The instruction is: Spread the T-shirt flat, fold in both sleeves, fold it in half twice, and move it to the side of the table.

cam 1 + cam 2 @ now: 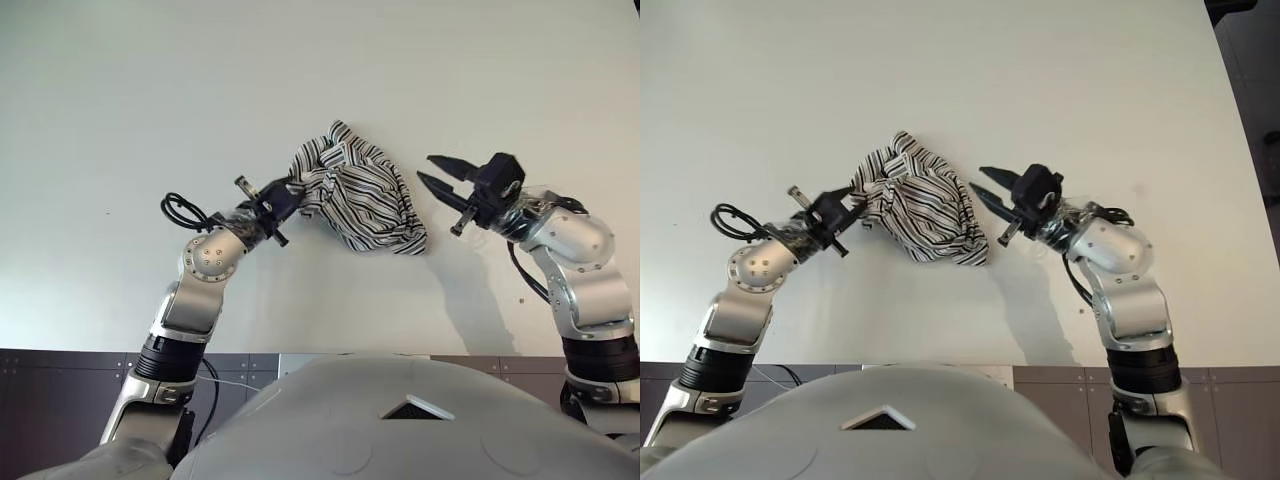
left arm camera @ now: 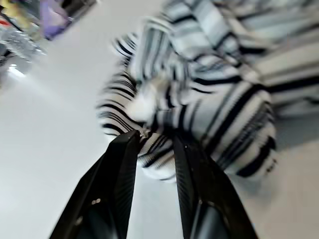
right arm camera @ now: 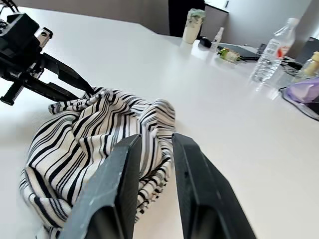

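Observation:
A black-and-white striped T-shirt [image 1: 360,195] lies crumpled in a heap at the middle of the white table [image 1: 120,100]. My left gripper [image 1: 293,190] sits at the heap's left edge, part open at a bunch of the fabric [image 2: 149,119], which puckers at its fingertips. In the right wrist view the left gripper [image 3: 87,92] has its fingers apart at the cloth. Just off the shirt's right side my right gripper [image 1: 425,167] hovers open, holding nothing and pointing at the T-shirt [image 3: 94,134].
Broad bare tabletop spreads on all sides of the shirt. In the right wrist view a water bottle [image 3: 269,50], a cup [image 3: 192,25] and small items stand along the table's far side. The table's front edge [image 1: 300,352] runs close to me.

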Tool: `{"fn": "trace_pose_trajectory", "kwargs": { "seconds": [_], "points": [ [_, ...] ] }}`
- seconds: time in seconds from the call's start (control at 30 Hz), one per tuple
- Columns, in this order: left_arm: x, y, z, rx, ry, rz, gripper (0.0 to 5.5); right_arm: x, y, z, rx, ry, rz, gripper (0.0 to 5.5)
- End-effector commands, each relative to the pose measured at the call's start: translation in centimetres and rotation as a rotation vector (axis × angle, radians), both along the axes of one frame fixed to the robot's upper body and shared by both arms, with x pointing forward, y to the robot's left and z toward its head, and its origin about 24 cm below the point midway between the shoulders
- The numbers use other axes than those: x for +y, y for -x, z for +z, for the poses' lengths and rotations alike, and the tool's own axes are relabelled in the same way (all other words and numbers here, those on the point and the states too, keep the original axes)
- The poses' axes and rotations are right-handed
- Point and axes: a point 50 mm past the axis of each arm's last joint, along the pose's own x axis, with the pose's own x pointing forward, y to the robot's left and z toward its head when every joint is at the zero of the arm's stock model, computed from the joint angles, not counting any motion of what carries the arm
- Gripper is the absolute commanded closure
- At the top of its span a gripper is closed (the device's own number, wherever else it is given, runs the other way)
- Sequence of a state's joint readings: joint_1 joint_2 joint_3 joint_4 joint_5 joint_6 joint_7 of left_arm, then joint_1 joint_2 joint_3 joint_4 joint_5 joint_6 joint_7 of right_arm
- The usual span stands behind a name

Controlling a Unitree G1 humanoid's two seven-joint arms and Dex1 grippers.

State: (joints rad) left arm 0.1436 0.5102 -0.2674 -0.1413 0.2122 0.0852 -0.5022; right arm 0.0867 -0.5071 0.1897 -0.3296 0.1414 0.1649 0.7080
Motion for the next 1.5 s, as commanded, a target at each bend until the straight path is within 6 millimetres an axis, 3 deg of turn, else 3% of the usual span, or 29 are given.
{"fn": "trace_pose_trajectory", "kwargs": {
  "seconds": [0.03, 0.13, 0.2, 0.3, 0.4, 0.53, 0.6, 0.7, 0.83, 0.93, 1.03, 1.13, 1.23, 1.4, 1.5],
  "points": [
    [-0.1, 1.1, -2.8, 0.124, -0.139, -0.172, 4.27, 1.0, 0.4, -2.9, 0.043, 0.097, 0.051, 4.38],
    [1.0, 3.3, -3.5, 0.184, -0.283, -0.371, 4.27, 0.0, 0.5, -4.7, 0.058, 0.196, 0.058, 4.38],
    [2.6, 5.4, -3.6, 0.227, -0.384, -0.508, 4.27, -1.1, 0.2, -4.7, 0.048, 0.224, 0.043, 4.38],
    [4.9, 7.5, -3.7, 0.263, -0.485, -0.616, 4.27, -2.0, -0.3, -3.8, 0.027, 0.189, 0.014, 4.38],
    [6.0, 8.4, -3.8, 0.245, -0.528, -0.681, 4.27, -1.4, -0.5, -2.0, 0.019, 0.052, 0.020, 4.38],
    [5.3, 8.0, -3.0, 0.064, -0.480, -0.776, 4.27, -1.2, -1.4, -1.7, 0.034, -0.005, 0.008, 4.38],
    [5.3, 7.5, -2.6, 0.016, -0.466, -0.797, 4.27, -1.9, -1.5, -3.3, 0.093, 0.036, 0.002, 4.38],
    [5.3, 6.8, -2.3, -0.041, -0.447, -0.795, 4.27, -2.5, 0.3, -6.1, 0.179, 0.122, 0.061, 4.38],
    [4.9, 6.5, -1.8, -0.078, -0.408, -0.797, 4.27, -2.9, 1.8, -8.2, 0.167, 0.300, 0.184, 4.38],
    [6.1, 6.9, -2.2, -0.030, -0.447, -0.817, 4.27, -5.1, 1.0, -8.6, 0.044, 0.569, 0.273, 4.38],
    [9.4, 9.3, -3.8, 0.185, -0.602, -0.878, 4.27, -9.0, 0.1, -6.9, -0.048, 0.825, 0.330, 4.38],
    [12.0, 10.6, -4.0, 0.315, -0.682, -0.851, 4.27, -11.2, 0.7, -4.7, -0.043, 0.832, 0.284, 4.38],
    [11.9, 10.7, -3.5, 0.353, -0.596, -0.711, 4.27, -10.8, 2.8, -3.2, 0.007, 0.727, 0.282, 4.38],
    [10.1, 13.2, -2.3, 0.519, -0.375, -0.608, 4.27, -8.9, 5.1, -0.7, 0.120, 0.537, 0.288, 4.38],
    [12.7, 13.5, -2.3, 0.611, -0.537, -0.597, 4.27, -9.1, 5.9, 0.2, 0.209, 0.496, 0.297, 4.38]
  ]
}}
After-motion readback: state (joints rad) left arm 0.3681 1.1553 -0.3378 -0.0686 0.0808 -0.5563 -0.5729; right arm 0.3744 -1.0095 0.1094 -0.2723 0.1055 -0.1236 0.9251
